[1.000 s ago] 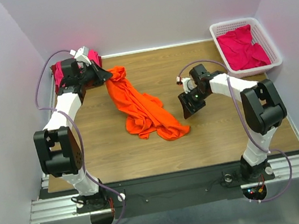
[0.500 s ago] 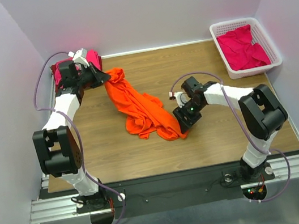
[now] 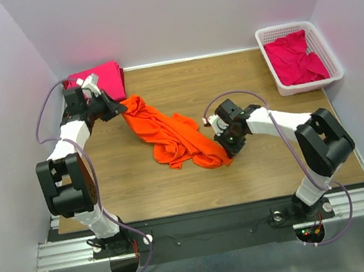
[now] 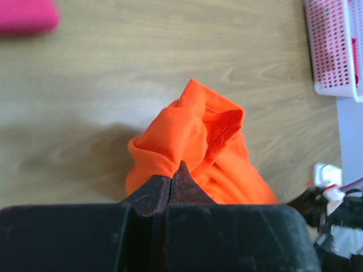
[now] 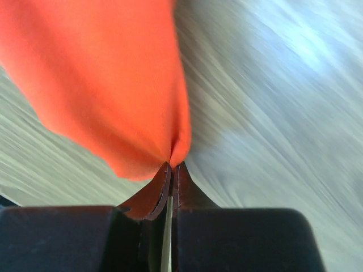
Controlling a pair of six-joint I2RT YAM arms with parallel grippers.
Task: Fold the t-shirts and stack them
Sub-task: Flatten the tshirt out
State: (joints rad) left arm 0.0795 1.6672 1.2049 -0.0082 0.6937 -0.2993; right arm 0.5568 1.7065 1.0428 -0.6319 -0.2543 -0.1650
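Note:
A bright orange t-shirt (image 3: 168, 135) lies crumpled in a diagonal strip across the wooden table. My left gripper (image 3: 120, 109) is shut on its upper left end; in the left wrist view the jaws (image 4: 172, 173) pinch a fold of orange cloth (image 4: 193, 136). My right gripper (image 3: 227, 149) is shut on the shirt's lower right corner, and the right wrist view shows the orange cloth (image 5: 113, 85) bunched into the closed tips (image 5: 173, 165). A folded magenta t-shirt (image 3: 101, 78) lies at the back left corner. More magenta t-shirts (image 3: 298, 57) fill the basket.
A white lattice basket (image 3: 282, 27) stands at the back right against the wall and shows at the top right of the left wrist view (image 4: 332, 51). Bare wood table (image 3: 180, 80) lies between the arms. White walls close in the back and both sides.
The right gripper moved down to the orange shirt's lower right corner and closed on it. The left gripper drew the shirt's upper end down and left, away from the folded magenta shirt.

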